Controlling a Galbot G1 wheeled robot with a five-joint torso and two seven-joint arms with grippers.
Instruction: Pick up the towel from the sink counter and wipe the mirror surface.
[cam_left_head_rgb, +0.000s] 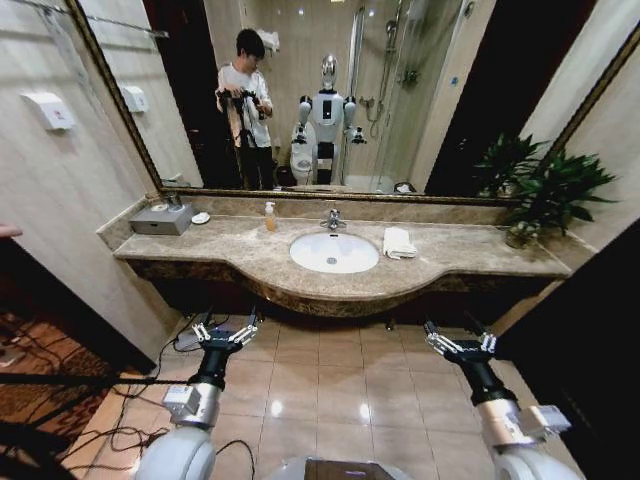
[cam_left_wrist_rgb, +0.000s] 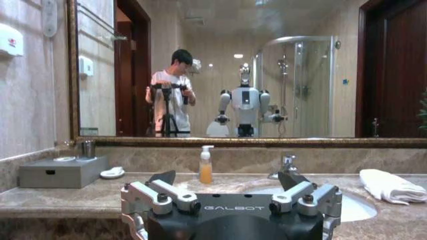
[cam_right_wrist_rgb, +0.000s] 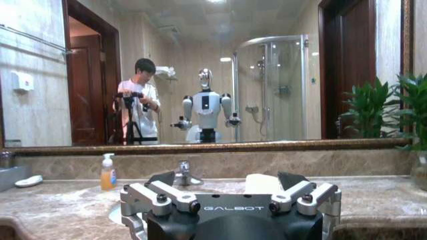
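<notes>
Just right of the basin (cam_left_head_rgb: 334, 252), the towel (cam_left_head_rgb: 399, 242) lies folded; the right gripper (cam_right_wrist_rgb: 231, 192), jaws spread, hides its lower part. The left gripper (cam_left_head_rgb: 225, 333), also spread, is held level in front of the sink counter (cam_left_head_rgb: 250, 262), higher than its top.

This is looking like a hotel-style bathroom: a marble sink counter (cam_left_head_rgb: 250, 262) carrying an oval basin (cam_left_head_rgb: 334, 252) and chrome faucet (cam_left_head_rgb: 333, 219), a wide framed mirror (cam_left_head_rgb: 330, 90) reflecting a glass shower stall, and a soap bottle (cam_left_head_rgb: 269, 216) standing at the far edge.
</notes>
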